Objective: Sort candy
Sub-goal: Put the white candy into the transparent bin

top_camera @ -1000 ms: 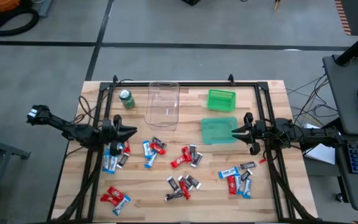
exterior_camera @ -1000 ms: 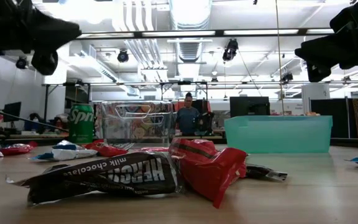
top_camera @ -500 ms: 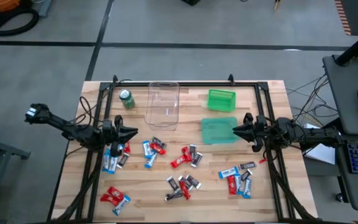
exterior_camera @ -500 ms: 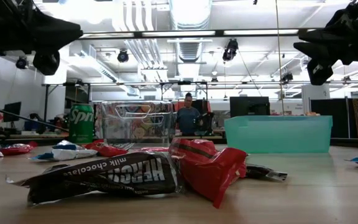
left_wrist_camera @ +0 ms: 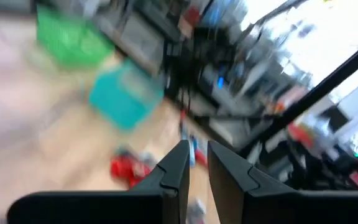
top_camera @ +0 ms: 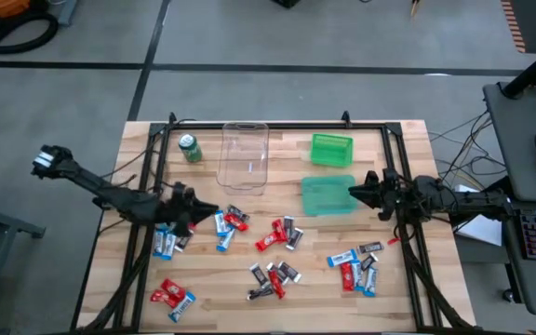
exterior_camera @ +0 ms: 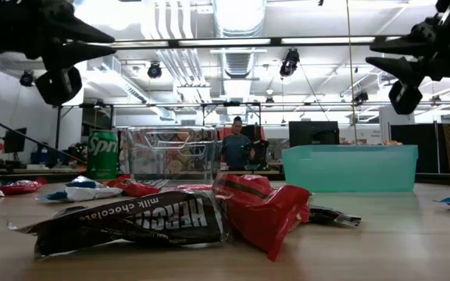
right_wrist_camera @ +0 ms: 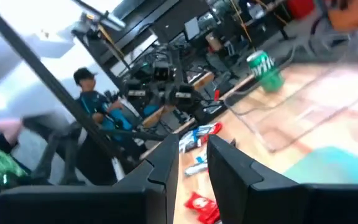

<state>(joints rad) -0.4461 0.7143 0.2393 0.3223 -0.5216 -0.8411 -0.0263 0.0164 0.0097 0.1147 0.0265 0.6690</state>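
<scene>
Wooden table (top_camera: 408, 140) carries everything, and the teal bin (top_camera: 327, 195) near its middle serves as the landmark. Far left of the bin, the left gripper (top_camera: 209, 213) hangs above a cluster of candy (top_camera: 170, 237), its fingers (left_wrist_camera: 178, 168) drawn nearly together with only a thin slit between them and nothing in it. Left of the bin and further back stand a green soda can (top_camera: 190, 148) and a clear container (top_camera: 244, 155). More candy lies scattered in front of the bin. Behind the bin sits a green bin (top_camera: 331, 150). Just right of the bin hovers the right gripper (top_camera: 355, 194), fingers (right_wrist_camera: 163, 163) slightly apart and holding nothing.
</scene>
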